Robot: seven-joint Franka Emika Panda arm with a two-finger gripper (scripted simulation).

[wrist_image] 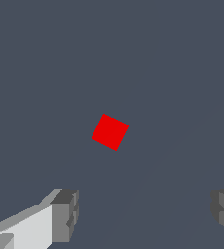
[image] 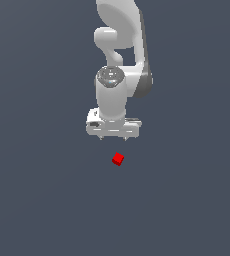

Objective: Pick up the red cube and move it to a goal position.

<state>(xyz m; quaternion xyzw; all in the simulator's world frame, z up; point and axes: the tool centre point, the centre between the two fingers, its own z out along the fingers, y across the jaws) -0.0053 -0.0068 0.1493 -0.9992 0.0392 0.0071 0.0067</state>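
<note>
The red cube (image: 118, 159) is a tiny bright red block lying on the dark grey floor, turned at an angle. The white gripper (image: 113, 136) hangs above it and slightly toward the exterior view's left, not touching it. Its short fingertips (image: 103, 136) stand wide apart, so it is open and holds nothing. In the wrist view the red cube (wrist_image: 110, 132) lies ahead of the gripper (wrist_image: 145, 214), outside the gap between the grey fingers (wrist_image: 65, 214). No goal marker shows in either view.
The white arm (image: 119, 50) rises from the gripper toward the top of the exterior view. Uniform dark grey floor (image: 37, 200) surrounds the cube on all sides.
</note>
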